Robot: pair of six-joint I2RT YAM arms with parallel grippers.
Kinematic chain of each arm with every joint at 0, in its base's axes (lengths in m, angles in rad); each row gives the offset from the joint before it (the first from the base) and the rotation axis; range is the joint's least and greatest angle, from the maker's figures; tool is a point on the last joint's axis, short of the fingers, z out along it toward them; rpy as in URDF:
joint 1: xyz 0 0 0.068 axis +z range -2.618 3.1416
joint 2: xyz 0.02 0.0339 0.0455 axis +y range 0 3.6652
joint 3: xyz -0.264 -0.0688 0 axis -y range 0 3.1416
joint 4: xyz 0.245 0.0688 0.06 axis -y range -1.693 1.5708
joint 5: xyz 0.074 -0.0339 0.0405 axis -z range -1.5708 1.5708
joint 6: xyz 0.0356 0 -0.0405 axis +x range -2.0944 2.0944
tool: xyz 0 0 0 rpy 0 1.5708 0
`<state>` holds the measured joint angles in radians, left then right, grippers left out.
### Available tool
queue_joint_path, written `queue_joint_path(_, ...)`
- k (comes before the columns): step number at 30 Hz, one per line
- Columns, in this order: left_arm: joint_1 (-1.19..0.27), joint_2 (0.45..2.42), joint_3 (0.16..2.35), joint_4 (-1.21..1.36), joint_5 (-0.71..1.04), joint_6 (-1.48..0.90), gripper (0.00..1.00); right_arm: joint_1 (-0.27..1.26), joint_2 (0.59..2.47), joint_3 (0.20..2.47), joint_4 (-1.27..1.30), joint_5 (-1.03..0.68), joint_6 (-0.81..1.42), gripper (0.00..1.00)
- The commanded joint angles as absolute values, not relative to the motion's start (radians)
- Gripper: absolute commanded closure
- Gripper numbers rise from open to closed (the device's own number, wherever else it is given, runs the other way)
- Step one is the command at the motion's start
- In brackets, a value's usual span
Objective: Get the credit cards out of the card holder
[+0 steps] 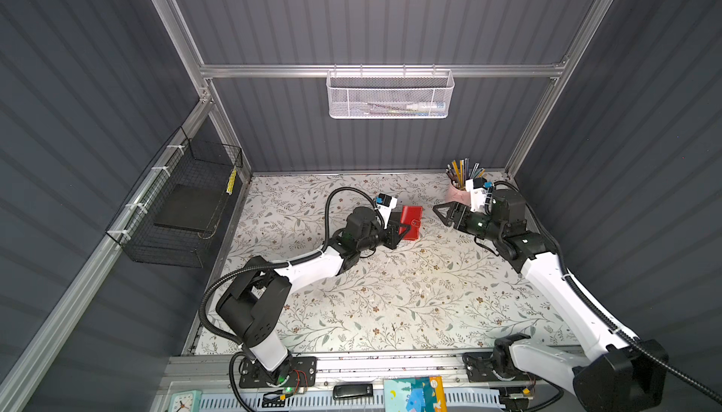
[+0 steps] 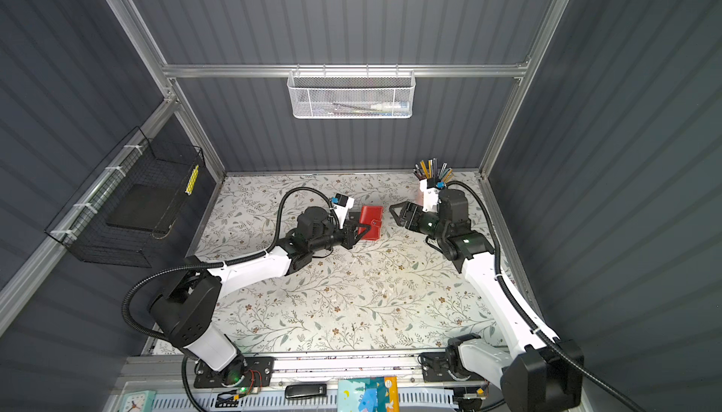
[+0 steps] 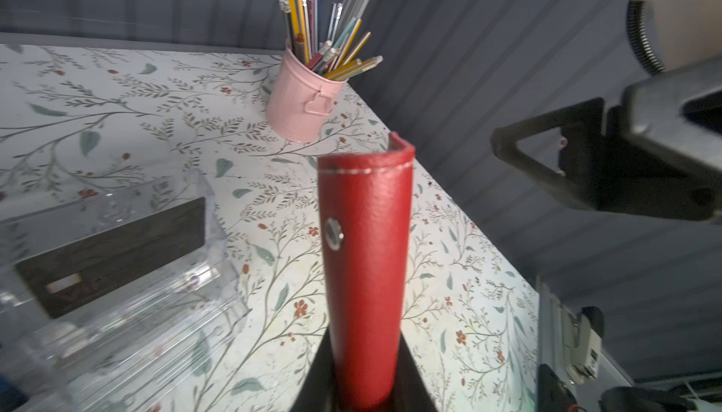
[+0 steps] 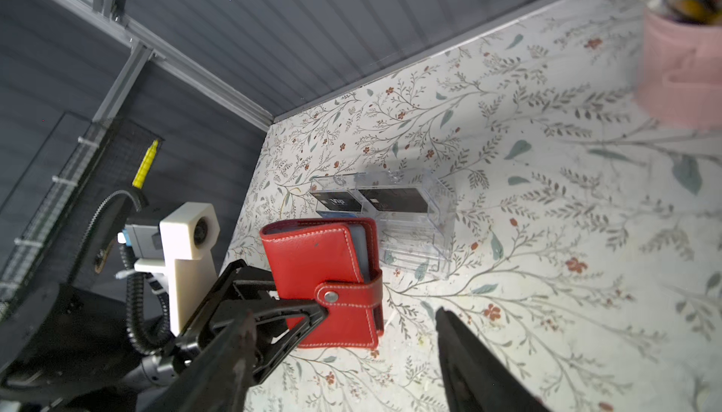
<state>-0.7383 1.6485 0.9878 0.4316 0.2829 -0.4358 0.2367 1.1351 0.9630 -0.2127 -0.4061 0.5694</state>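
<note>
Black and closed, your left gripper (image 1: 401, 231) has the card holder (image 1: 411, 219) pinched from its spine side. In the right wrist view, one finger lies across the front cover and the other sits behind it. The clear rack (image 4: 414, 230), with dark cards in it, stands on the table (image 1: 390, 296) just beyond the holder and is not part of this job. The holder itself is buttoned up: its strap (image 4: 353, 296) wraps round the page edge and is snapped onto the cover. Only a grey sliver of sleeves shows, so you cannot see the credit cards yet; judge them to be inside. What matters is which way that strapped edge faces. It points away from the left gripper and towards the right one, with the strap running crosswise over the holder's open edge. In both top views your right gripper (image 2: 397, 214) hangs to the right of the holder. It is near but clearly apart, its jaws are spread wide and it holds nothing. It is the nearer free gripper, so the unsnapping likely falls to it, coming in leftwards at the strap end. Mind the pink pencil cup (image 1: 458, 194) close behind that gripper. I cannot tell whether the holder's lower edge touches the table.
</note>
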Motion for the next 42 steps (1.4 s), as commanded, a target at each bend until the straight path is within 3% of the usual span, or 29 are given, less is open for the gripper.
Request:
queue_joint_path(1,-0.744,1.6,1.032,0.353,0.15,-0.377,1.0,0.28,1.126,0.989,-0.303,-0.289,0.56,0.14)
queue_joint_path(2,-0.745,1.594,1.029,0.343,0.127,-0.369,1.0,0.298,1.126,0.992,-0.307,-0.267,0.566,0.09)
queue_joint_path(7,-0.793,1.569,1.036,0.288,-0.012,-0.309,1.0,0.363,1.144,1.019,-0.33,-0.222,0.605,0.09)
queue_joint_path(20,-0.862,1.563,1.04,0.298,-0.081,-0.291,1.0,0.461,1.291,1.052,-0.283,-0.228,0.663,0.33)
queue_joint_path(42,-0.879,1.568,1.039,0.358,-0.08,-0.318,1.0,0.495,1.396,1.052,-0.225,-0.193,0.692,0.56)
